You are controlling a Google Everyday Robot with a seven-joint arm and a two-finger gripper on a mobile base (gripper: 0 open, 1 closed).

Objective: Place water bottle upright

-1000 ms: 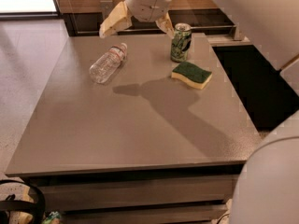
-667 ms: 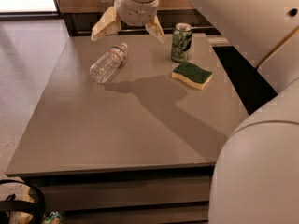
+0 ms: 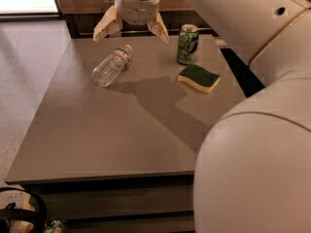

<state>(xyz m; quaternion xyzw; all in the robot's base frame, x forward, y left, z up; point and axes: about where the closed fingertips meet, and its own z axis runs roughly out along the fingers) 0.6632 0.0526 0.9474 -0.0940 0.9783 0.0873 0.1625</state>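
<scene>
Tool (image 3: pixel 132 34) hovers above the far edge of the counter (image 3: pixel 121 140), fingers (image 3: pixel 107 25) spread wide apart, nothing between them. Water bottle (image 3: pixel 112 66) lies on its side on the counter, just in front of and below the tool, a bit toward the left finger. White cap (image 3: pixel 128 48) points to the far right, almost under the tool's middle; clear base points near-left.

Long axis runs diagonally, far-right to near-left. The line between the fingertips runs roughly left-right, so it looks to cross the bottle's axis at an angle rather than squarely, though height above the bottle is hard to judge from this view.

Bottle not upright yet; nothing grasped. Next move probably needs the tool to drop toward the near-left, onto the ribbed body, with some wrist turn so the fingers straddle the width.

Green can (image 3: pixel 187 43) stands upright right of the tool, well apart from the bottle. Green-and-yellow sponge (image 3: pixel 198 77) lies flat in front of the can. Neither blocks the descent.
</scene>
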